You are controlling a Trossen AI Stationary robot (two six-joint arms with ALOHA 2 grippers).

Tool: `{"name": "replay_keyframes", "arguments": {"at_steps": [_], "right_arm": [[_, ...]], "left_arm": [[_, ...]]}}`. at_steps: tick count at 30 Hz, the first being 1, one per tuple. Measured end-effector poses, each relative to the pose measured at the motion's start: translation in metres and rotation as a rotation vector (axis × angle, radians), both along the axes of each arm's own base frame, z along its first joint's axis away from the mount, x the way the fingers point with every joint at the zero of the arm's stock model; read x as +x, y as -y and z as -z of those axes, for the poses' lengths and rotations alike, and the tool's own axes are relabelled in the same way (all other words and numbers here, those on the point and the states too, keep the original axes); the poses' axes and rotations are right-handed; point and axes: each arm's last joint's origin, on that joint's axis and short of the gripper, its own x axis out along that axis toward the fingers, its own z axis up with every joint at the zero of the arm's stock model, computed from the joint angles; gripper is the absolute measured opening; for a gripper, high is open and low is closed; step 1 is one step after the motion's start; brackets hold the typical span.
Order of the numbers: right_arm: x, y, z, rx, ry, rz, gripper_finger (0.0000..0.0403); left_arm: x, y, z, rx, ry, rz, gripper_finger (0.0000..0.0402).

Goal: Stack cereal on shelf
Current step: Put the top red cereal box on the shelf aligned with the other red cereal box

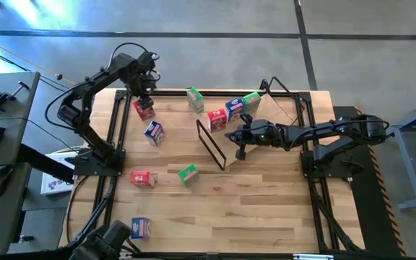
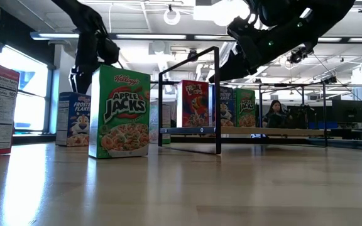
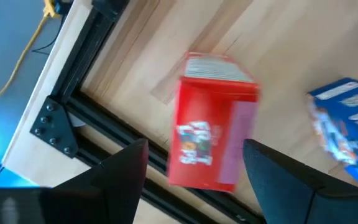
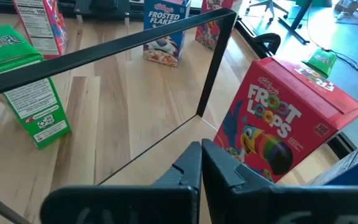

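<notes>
Presently catalogued, item by item.

Left gripper point(image 1: 144, 97): over the far-left part of the table, pointing down, fingers point(image 3: 126, 171) spread wide and empty. Directly beneath, between the fingers, stands a red cereal box point(image 3: 211, 121); its long axis is upright, narrow top panel facing the gripper. Judged the coming pick: a straight descent should bracket the box across its thin sides. This arm is plainly the nearer one.

Right gripper point(image 1: 240, 141): low over the shelf point(image 1: 284, 108) near its black wire frame point(image 1: 209, 143), fingers pressed together, holding nothing. A Froot Loops box point(image 4: 284, 121) stands just beside it on the shelf.

Shelf stock: red, blue and green boxes stand in a row on the board; the low view shows them upright behind the frame.

Loose stock on the table point(image 1: 266, 209):
- blue Frosted Flakes box point(image 1: 154, 132), near the red one and toward the shelf; likely the closest obstacle to the left fingers on descent.
- green box point(image 1: 194, 100) at the far edge.
- red box point(image 1: 142, 178) and green Apple Jacks box point(image 1: 188, 174), nearer the middle.
- blue box point(image 1: 140, 228) at the near-left edge.

Obstruction note: the wire frame stands between the table stock and the board; a carried box probably must clear it.
</notes>
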Motion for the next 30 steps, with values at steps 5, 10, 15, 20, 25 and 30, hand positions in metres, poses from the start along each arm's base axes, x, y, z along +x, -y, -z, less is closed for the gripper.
{"name": "replay_keyframes", "arguments": {"at_steps": [5, 10, 15, 20, 25, 30], "right_arm": [[0.0, 0.0, 0.0, 0.0, 0.0, 0.0, 0.0], [0.0, 0.0, 0.0, 0.002, 0.002, 0.001, 0.0], [0.0, 0.0, -0.001, 0.001, 0.007, 0.002, 0.0], [0.0, 0.0, -0.001, 0.003, 0.007, -0.002, 0.0], [0.0, 0.0, 0.0, 0.006, 0.007, -0.008, 0.0], [0.0, 0.0, -0.001, 0.006, 0.009, -0.008, 0.0]], "left_arm": [[-0.001, 0.003, -0.005, -0.003, 0.043, -0.012, 0.0253], [-0.004, -0.003, -0.001, -0.001, 0.04, -0.04, 0.0253], [-0.009, -0.007, 0.002, -0.003, 0.036, -0.063, 0.0253], [-0.009, -0.002, 0.013, -0.039, 0.037, -0.049, 0.0253], [-0.007, -0.002, 0.019, -0.016, 0.029, -0.023, 0.0253], [-0.008, -0.003, 0.017, 0.003, 0.018, -0.008, 0.0253]]}}
